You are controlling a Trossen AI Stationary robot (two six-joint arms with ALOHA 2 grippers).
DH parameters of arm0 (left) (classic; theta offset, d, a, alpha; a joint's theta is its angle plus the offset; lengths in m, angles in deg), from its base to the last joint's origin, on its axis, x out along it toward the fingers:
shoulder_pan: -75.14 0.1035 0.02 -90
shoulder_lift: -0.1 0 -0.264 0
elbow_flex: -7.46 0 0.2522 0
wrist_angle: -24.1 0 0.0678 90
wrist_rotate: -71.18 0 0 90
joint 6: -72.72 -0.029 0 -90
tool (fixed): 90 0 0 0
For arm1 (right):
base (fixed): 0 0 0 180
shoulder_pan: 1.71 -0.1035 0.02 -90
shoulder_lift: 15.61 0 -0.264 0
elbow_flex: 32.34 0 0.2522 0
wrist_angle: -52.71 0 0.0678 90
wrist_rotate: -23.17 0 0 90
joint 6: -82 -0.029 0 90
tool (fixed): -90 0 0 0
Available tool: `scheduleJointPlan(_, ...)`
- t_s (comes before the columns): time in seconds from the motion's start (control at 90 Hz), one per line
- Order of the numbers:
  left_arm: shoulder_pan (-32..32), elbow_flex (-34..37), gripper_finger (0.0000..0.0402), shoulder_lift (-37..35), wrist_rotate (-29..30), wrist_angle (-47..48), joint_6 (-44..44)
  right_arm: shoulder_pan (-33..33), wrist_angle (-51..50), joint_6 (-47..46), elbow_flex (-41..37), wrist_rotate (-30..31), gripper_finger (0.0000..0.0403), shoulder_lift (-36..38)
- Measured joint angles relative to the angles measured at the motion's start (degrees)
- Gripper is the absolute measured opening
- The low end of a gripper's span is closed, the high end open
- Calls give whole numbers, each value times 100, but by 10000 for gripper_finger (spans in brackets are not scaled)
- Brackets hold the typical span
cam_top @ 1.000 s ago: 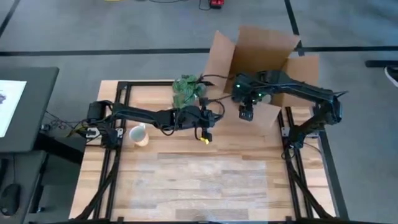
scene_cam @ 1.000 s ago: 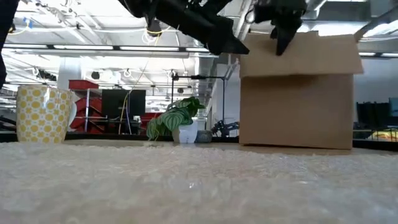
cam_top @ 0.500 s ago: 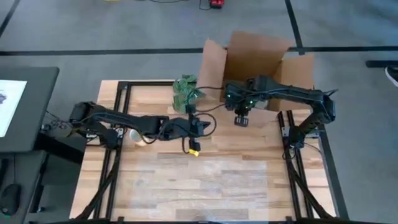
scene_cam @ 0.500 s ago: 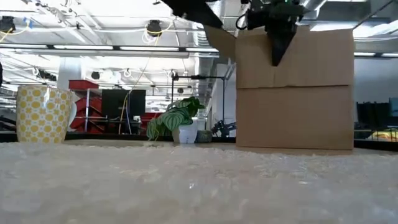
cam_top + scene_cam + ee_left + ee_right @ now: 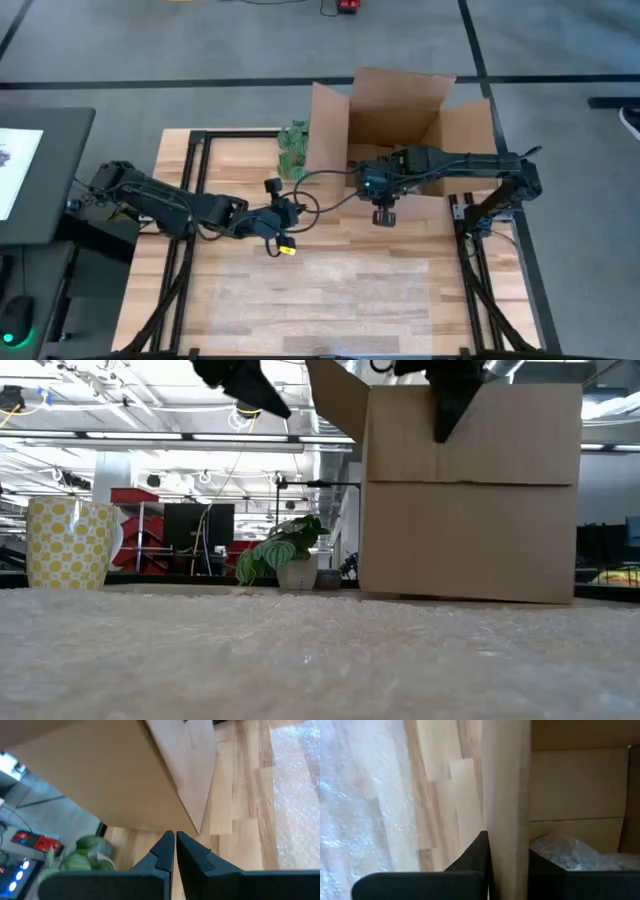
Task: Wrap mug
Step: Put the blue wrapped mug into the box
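**Mug at the left of the table, both grippers near the box**

The wooden table point(image 5: 440, 300) fills the lower middle of the high view. A sheet of bubble wrap point(image 5: 330, 290) lies flat across its lower centre. An open cardboard box point(image 5: 400, 110) stands at the upper centre, flaps spread. More bubble wrap is visible inside it in the right wrist view.

The right gripper point(image 5: 384, 216) sits at the box's lower wall. In the right wrist view its fingers straddle that cardboard wall, one on each side, clamped on it.

The left gripper point(image 5: 283, 246) hangs over bare wood just left of the box and above the sheet's upper edge. In the left wrist view its fingers point(image 5: 165, 851) are pressed together with nothing between them.

A small green plant point(image 5: 293, 148) stands just left of the box.

The mug point(image 5: 65, 543), yellow-patterned, shows only in the low view, at the far left. It stands upright with its long axis vertical. In the high view it cannot be seen and is probably hidden under the left arm. It therefore lies left of both grippers, well apart from the box. The left gripper is probably the nearer and must open before grasping it.
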Motion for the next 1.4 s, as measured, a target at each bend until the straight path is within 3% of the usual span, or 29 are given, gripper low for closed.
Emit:
scheduleJointPlan(0.333, -325, 100, 0, -4, 130, 585, 753, -61, 242, -32, 7, -22, 28, 0)
scheduleJointPlan(0.722, -1088, 100, 0, -453, 155, 1843, 2440, -113, 452, 224, 199, -61, 199, 6)
scheduleJointPlan(0.833, -1317, 100, 0, -638, 143, 2307, 2996, -166, 378, 293, 510, 35, 230, 7)
scheduleJointPlan(1.1, -1585, 98, 10, -863, -353, 3209, 4151, -320, -289, 302, 1563, 153, 239, 17)
scheduleJointPlan(1.244, -1610, 98, 52, -861, -572, 4008, 4909, -645, -429, 320, 2079, 199, 239, 26)
scheduleJointPlan(1.4, -1610, 98, 108, -866, -655, 4843, 5651, -1456, -418, 266, 2201, 479, 239, 144)
